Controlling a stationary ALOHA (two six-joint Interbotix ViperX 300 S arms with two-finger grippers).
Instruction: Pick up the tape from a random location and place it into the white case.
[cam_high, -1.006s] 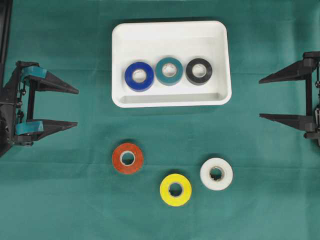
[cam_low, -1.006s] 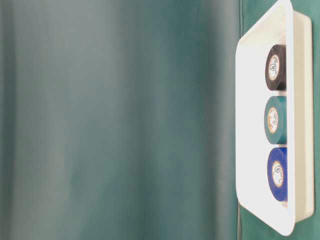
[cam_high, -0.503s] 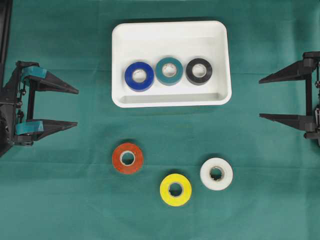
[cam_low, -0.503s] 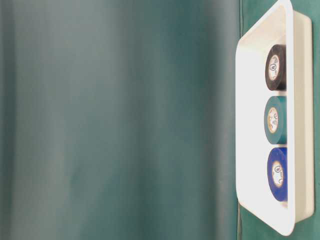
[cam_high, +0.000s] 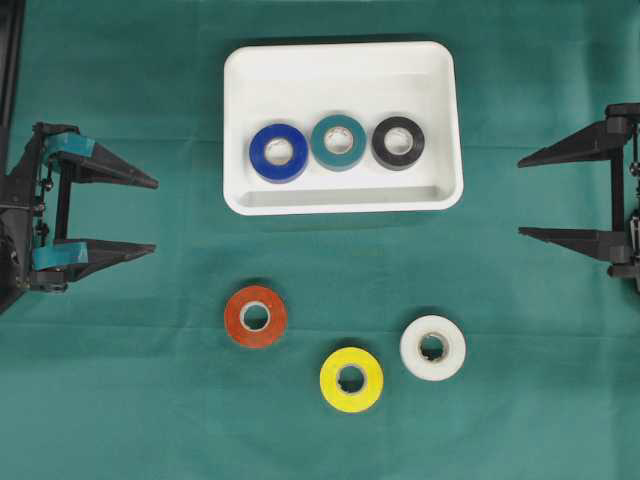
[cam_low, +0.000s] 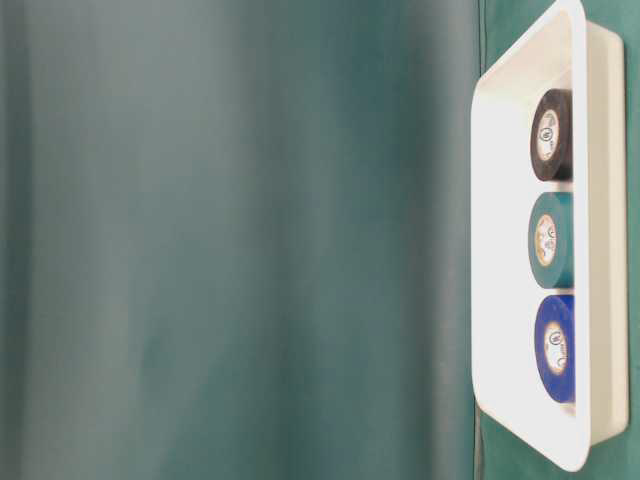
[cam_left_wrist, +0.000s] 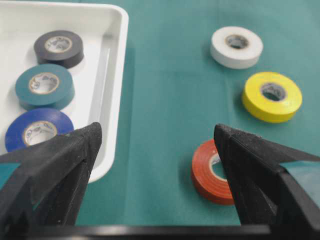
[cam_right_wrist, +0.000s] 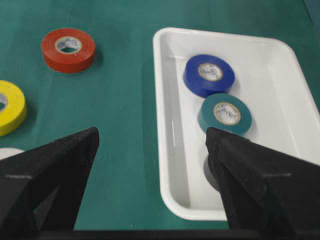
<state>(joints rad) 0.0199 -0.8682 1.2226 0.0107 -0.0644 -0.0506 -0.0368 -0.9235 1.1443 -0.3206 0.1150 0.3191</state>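
Open green cloth (cam_high: 130, 400) lies all round the three loose tape rolls: red roll (cam_high: 255, 316), yellow roll (cam_high: 351, 379), white roll (cam_high: 432, 348), each apart from its neighbours. A bare strip separates them from the shallow white rectangular plastic case (cam_high: 243, 120). Inside, blue (cam_high: 279, 152), teal (cam_high: 338, 141) and black (cam_high: 398, 142) rolls crowd the near half; far half free.

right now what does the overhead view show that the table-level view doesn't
Only the overhead view shows the red roll, yellow roll and white roll on the green cloth, plus the left pincer and right pincer, both open and empty. Both views show the rolls' printed core labels. Both show the white case holding the blue roll, teal roll and black roll.
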